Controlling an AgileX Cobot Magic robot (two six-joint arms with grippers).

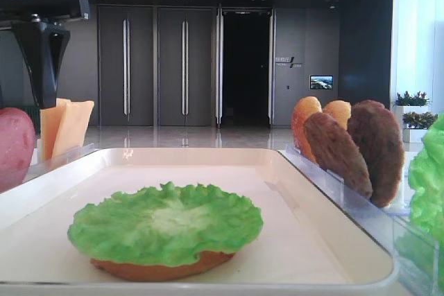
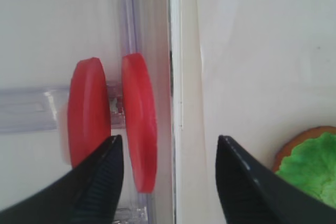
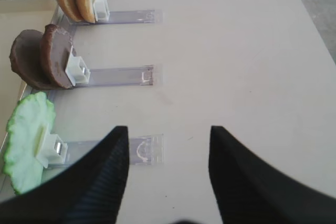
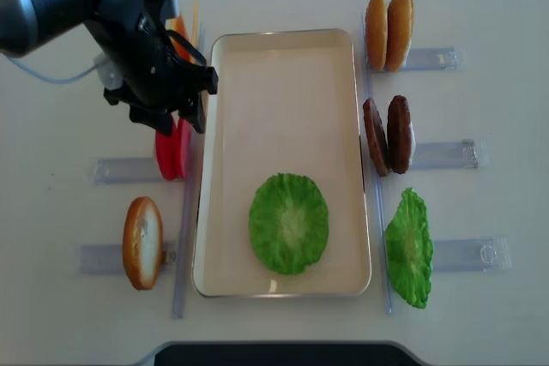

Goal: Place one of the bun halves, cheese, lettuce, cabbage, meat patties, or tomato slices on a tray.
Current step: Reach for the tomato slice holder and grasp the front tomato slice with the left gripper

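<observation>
We see the left gripper (image 2: 167,182) hanging with jaws spread and empty over the two upright tomato slices (image 4: 172,151), at nine o'clock of the tray (image 4: 283,66). On the tray, towards six o'clock, lettuce (image 4: 289,223) covers what looks like a bun half. The right gripper (image 3: 169,174) gapes empty above the table (image 3: 236,51).

The left arm reaches in from the upper left of the overhead view, its black wrist bent downward. The left tool (image 4: 169,117) points straight down with its two dark fingers (image 2: 100,187) spread wide apart, nothing between them. The right tool (image 3: 168,145) also stands spread, holding nothing.
</observation>
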